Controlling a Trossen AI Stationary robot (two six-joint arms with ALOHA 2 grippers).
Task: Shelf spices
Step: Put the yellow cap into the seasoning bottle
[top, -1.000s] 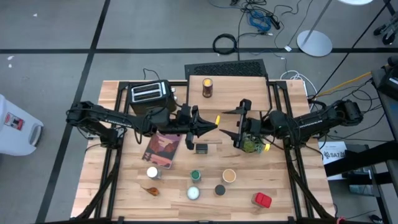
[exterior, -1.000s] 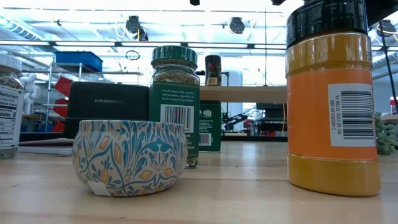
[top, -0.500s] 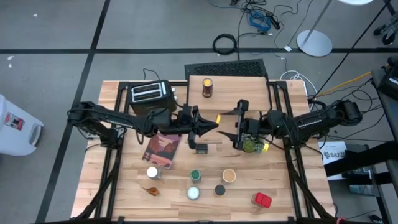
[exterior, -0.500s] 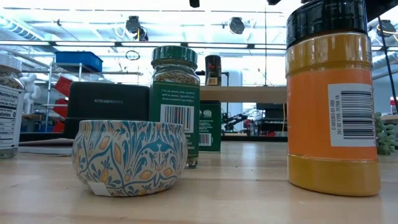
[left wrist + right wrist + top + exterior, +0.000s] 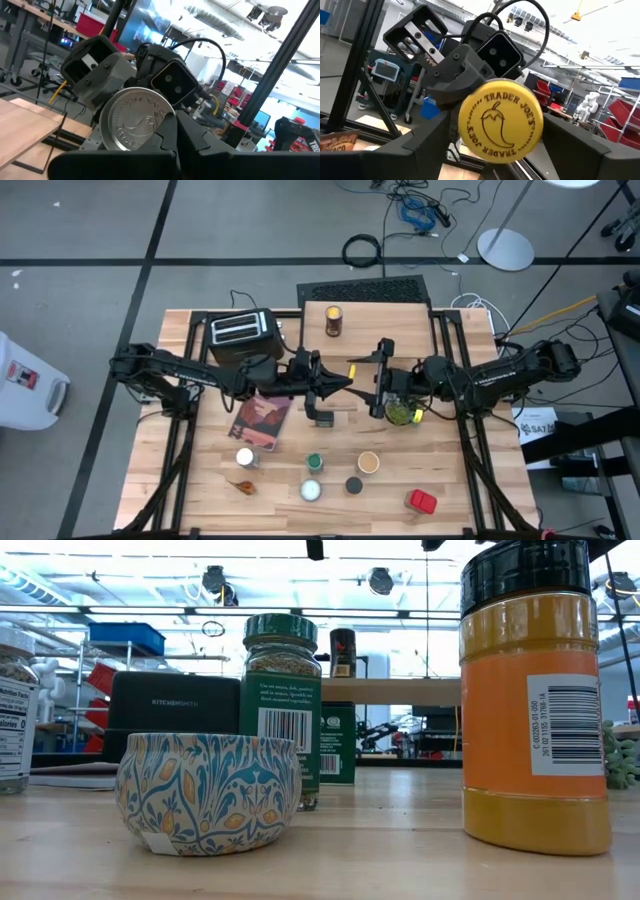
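1. The wooden table [image 5: 450,480] is seen from above, with both arms reaching towards each other over its middle.
2. The shelf [image 5: 385,315] is stood at the far edge of the table, beside the black toaster [image 5: 238,330]; one dark jar [image 5: 333,320] is placed upright on its wooden top.
3. A reddish book [image 5: 262,418] is laid near the left arm, and a small potted plant [image 5: 403,414] is partly covered by the right arm.
4. The left gripper [image 5: 338,380] is clamped tight on a loose yellow lid, which is held on edge above the table, its top [image 5: 500,121] turned to the right arm and its silver inside [image 5: 136,119] to the left wrist.
5. The right gripper [image 5: 376,377] is spread wide, just beside the lid; nothing is gripped by it.
6. The remaining spices are left on the near half of the table: a green-topped jar [image 5: 315,463], a tan-topped jar [image 5: 368,463], a red tin [image 5: 422,501] and a white-topped jar [image 5: 245,457].
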